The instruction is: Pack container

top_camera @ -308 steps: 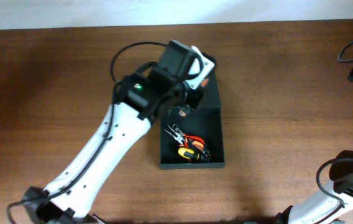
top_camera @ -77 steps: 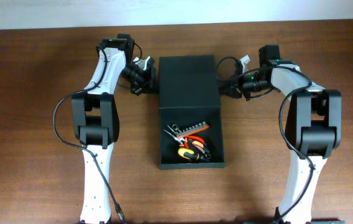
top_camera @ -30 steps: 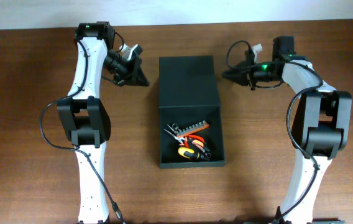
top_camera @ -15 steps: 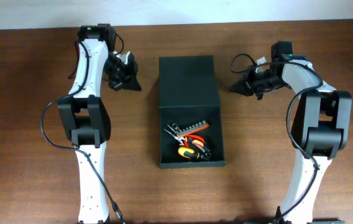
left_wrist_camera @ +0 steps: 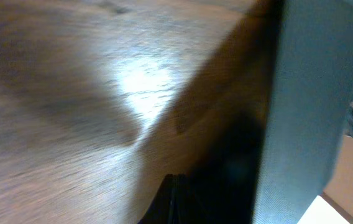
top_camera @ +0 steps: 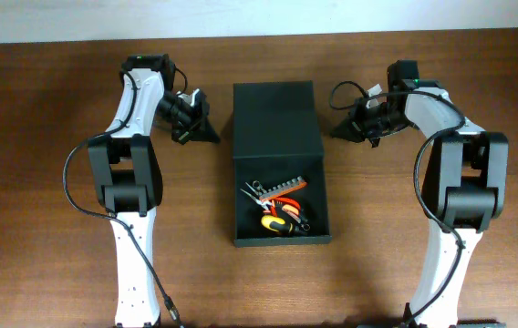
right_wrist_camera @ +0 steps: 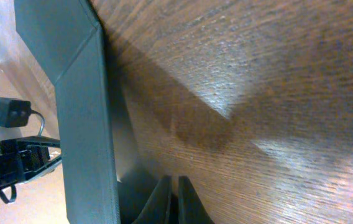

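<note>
The container (top_camera: 237, 208) is a dark green-black box in the middle of the table. Its flap lid (top_camera: 274, 117) is folded open toward the back. Inside lie orange-handled pliers (top_camera: 282, 204), a yellow-and-black screwdriver (top_camera: 275, 223) and a bit strip (top_camera: 275, 189). My left gripper (top_camera: 212, 138) is shut and empty, low over the wood just left of the lid. In the left wrist view its fingertips (left_wrist_camera: 175, 198) sit beside the container's side (left_wrist_camera: 301, 106). My right gripper (top_camera: 336, 133) is shut and empty, just right of the lid. In the right wrist view its fingertips (right_wrist_camera: 171, 200) sit beside the container's side (right_wrist_camera: 80, 124).
Brown wooden table (top_camera: 58, 200) all around. Both arms reach from the front edge, the left arm (top_camera: 129, 173) and the right arm (top_camera: 460, 182), with cables looping off them. A pale wall strip (top_camera: 259, 16) runs along the back edge.
Both shut grippers have come in toward the lid's sides: the left moved left, the right moved far left. The container has not moved.
</note>
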Controlling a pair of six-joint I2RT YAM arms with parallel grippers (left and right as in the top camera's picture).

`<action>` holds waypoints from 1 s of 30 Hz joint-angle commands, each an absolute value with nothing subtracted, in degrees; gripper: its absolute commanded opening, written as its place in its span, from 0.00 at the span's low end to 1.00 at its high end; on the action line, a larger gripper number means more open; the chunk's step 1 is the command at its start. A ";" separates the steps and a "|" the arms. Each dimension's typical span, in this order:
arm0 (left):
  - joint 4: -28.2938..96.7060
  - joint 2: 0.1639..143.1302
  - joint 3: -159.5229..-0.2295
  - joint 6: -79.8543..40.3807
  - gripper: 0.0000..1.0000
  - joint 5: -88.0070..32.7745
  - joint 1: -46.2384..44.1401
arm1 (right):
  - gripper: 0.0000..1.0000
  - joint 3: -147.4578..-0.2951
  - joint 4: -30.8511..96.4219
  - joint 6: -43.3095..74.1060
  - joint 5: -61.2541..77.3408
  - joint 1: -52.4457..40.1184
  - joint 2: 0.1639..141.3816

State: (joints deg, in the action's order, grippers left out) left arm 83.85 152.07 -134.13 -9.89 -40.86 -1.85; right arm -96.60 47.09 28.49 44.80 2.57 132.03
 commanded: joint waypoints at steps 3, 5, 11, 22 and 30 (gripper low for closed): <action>82.24 153.01 -133.88 -8.08 0.02 -47.20 -2.11 | 0.04 -97.51 47.66 27.86 44.21 2.15 131.52; 82.08 153.01 -133.88 -8.08 0.02 -47.20 -2.52 | 0.04 -97.51 47.64 27.90 44.34 2.15 131.52; 81.78 153.05 -133.84 -8.29 0.02 -47.18 -4.01 | 0.04 -97.51 47.62 27.94 44.31 1.26 131.52; 81.95 155.79 -133.84 -9.45 0.02 -49.84 -4.36 | 0.04 -97.51 47.64 27.94 44.38 -0.01 131.55; 81.32 156.77 -133.84 -7.84 0.02 -51.64 -4.91 | 0.04 -97.51 46.30 27.49 47.94 -0.01 131.57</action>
State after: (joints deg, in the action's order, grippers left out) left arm 81.58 155.89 -134.10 -9.43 -49.15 -4.75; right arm -96.60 47.13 28.27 45.32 0.27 132.03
